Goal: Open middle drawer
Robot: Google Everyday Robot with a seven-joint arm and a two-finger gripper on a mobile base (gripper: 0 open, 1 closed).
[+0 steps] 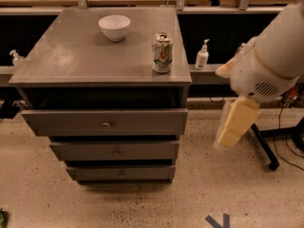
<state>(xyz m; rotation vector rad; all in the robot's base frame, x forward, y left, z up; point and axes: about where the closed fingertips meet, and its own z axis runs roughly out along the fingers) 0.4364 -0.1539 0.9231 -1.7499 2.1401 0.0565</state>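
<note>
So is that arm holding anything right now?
Nothing that shows: the pincer hangs in the air to the right of the middle drawer, not touching it.

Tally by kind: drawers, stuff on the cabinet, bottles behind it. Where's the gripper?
Drawers: 3 (top drawer, middle drawer, bottom drawer)
Bowl: 1
Can: 1
Pump bottles: 2
Total: 7
Gripper hangs right of the cabinet, apart from it.
</note>
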